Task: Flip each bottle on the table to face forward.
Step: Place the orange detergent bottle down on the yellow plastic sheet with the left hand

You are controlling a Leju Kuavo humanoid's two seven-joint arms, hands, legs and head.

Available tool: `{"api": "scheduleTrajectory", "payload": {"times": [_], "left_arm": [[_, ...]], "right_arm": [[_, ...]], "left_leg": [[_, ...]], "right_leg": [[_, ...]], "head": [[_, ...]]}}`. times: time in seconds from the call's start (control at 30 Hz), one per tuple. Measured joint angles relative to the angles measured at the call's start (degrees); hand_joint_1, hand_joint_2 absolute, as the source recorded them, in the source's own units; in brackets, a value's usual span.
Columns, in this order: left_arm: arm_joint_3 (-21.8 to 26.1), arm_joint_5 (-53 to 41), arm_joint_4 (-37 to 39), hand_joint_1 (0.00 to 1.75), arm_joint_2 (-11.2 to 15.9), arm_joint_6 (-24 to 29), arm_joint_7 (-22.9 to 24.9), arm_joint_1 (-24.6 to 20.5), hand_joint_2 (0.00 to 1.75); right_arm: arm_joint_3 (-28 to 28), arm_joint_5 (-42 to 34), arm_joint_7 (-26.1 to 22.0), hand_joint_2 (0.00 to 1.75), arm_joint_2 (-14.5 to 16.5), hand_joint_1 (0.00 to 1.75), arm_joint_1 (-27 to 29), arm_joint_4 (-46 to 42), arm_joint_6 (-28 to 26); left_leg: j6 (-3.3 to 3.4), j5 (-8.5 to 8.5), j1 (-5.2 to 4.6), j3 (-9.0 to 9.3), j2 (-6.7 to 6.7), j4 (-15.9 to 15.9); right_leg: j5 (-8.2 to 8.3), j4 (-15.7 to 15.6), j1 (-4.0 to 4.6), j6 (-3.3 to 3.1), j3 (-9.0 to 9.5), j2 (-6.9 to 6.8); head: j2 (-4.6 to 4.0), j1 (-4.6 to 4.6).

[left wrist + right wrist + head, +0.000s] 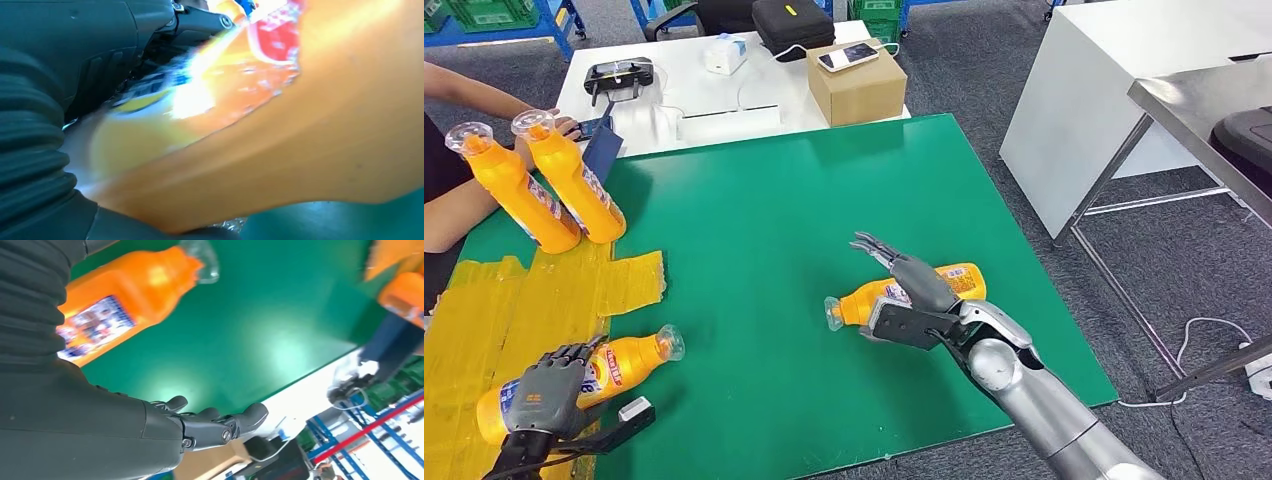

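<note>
Roughly: L hand (546,392) at lying bottle (624,362) at mat's near-left, R hand (911,296) spread, empty, over second bottle (864,301); two upright bottles (574,186) prob. done.

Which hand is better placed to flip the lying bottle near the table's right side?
The right hand: it hovers open directly over that orange bottle. The left hand is already at another bottle.
</note>
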Motion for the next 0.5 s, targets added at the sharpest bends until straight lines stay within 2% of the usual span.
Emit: {"api": "scheduleTrajectory", "payload": {"times": [0.2,0.4,0.5], "left_arm": [[-0.7,2.9,4.2,0.00,1.2,-0.1,-1.3,-2.5,1.75],[-0.9,11.3,4.7,0.00,3.4,-2.3,-7.3,-3.1,1.75],[-0.9,13.6,4.4,0.00,4.0,-2.8,-8.8,-3.0,1.75]], "right_arm": [[-0.6,2.0,2.6,1.75,-5.6,0.00,-1.6,1.8,2.1],[-1.3,1.4,3.3,1.75,-10.0,0.00,-4.5,5.8,5.2],[-1.6,1.3,3.3,1.75,-11.6,0.00,-5.4,7.4,5.3]], "left_leg": [[0.04,-0.23,-0.03,0.54,-0.11,-0.1],[-0.15,0.52,0.01,0.75,-0.07,-0.2],[-0.20,0.60,0.00,0.75,-0.09,-0.2]], "right_leg": [[-0.32,0.0,-0.06,-0.14,0.66,-0.12],[0.05,0.2,-0.02,-0.24,0.91,-0.01],[0.27,0.2,-0.02,-0.18,0.87,-0.02]], "head": [[0.00,0.01],[0.00,0.00],[0.00,0.01]]}}
